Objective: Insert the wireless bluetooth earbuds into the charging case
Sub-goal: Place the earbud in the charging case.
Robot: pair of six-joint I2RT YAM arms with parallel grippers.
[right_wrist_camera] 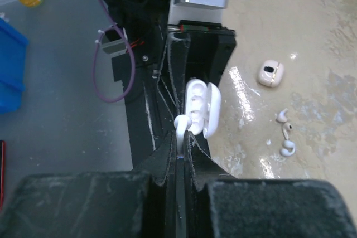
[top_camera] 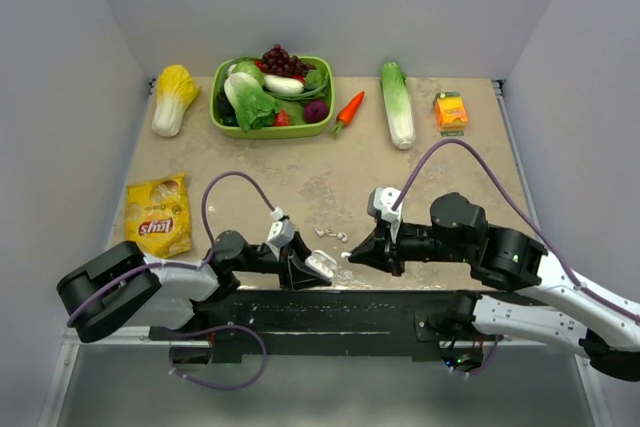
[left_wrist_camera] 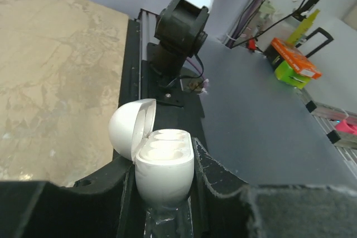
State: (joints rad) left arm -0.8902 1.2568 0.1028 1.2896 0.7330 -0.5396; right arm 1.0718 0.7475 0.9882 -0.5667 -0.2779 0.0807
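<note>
Charging case (left_wrist_camera: 164,166): a small shiny white case. Its lid is flipped up and leans to the side. Three hollows show inside it.
Where the case is: pinched in the tips of the left gripper (top_camera: 302,269), over the near edge of the table (top_camera: 450,172).
Left gripper: squeezed tight on the charging case, with one black finger on each side of its lower half. The open top sticks out past the fingertips.
Held earbud (right_wrist_camera: 181,122): a tiny white bud. Its round head pokes out of the right gripper (top_camera: 351,255), right beside the open top of the case. I cannot tell if the two touch.
Right gripper: closed on the held earbud and pinching it by the stem. Its tips point at the case from the right.
Loose earbuds (top_camera: 333,235): little white bits lying on the table just behind the case, between the two grippers. They are too small to count for sure.
Small pale thing (right_wrist_camera: 271,73): round, with a dark spot. It lies on the table near the case. I cannot tell what it is.
Chip bag (top_camera: 158,215): yellow, lying flat, far to the left of the case.
Green basket (top_camera: 225,122): full of vegetables and grapes, far behind the case.
Carrot (top_camera: 348,112): behind the case, just right of the basket.
Orange box (top_camera: 451,110): far behind the case and to the right.
</note>
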